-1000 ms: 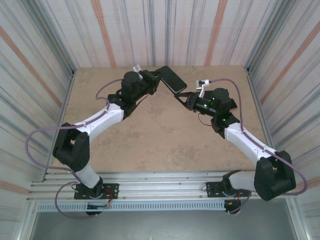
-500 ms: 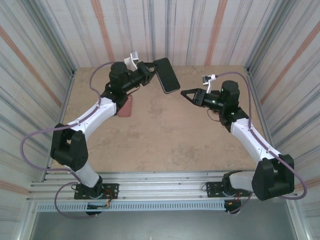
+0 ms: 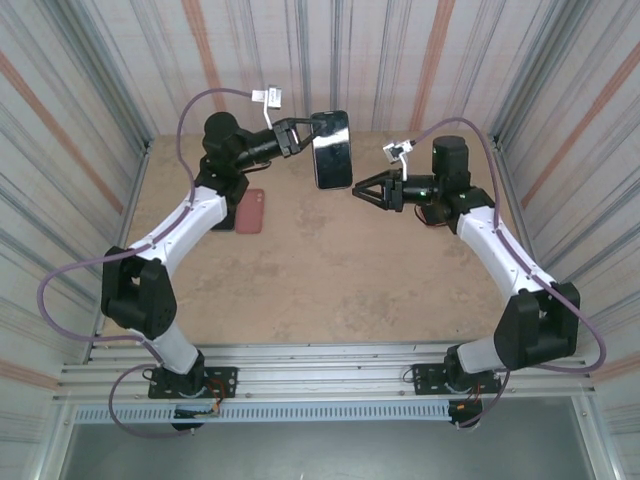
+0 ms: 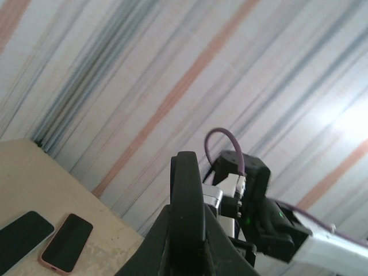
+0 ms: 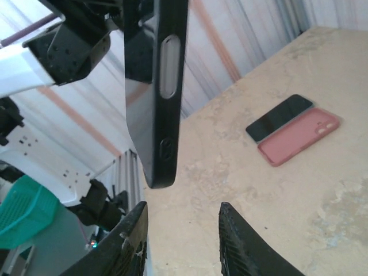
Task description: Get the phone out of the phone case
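**Phone held aloft between two robot arms**

At the far left of the tan table [image 3: 330,280], a spare dark phone [image 5: 280,117] lies flat. A pink case [image 3: 252,211] sits just beside it on its right, and the two lie roughly parallel. Whether that case holds anything cannot be told.

Above and to the right of the pair, the left gripper [image 3: 312,135] is raised well off the table, close to the far striped wall [image 3: 400,60]. Its jaws are clamped on one end of the black phone [image 3: 332,152]. The phone hangs in mid-air with its long side roughly vertical, touching nothing else. From the right wrist it is seen edge-on, side buttons facing the camera and its lower end pointing down toward the table. Whether a case is on it cannot be told.

Just right of the phone, and apart from it, the right gripper [image 3: 360,193] points left at the phone's lower part. Its fingers [image 5: 129,244] are spread, with nothing between them.
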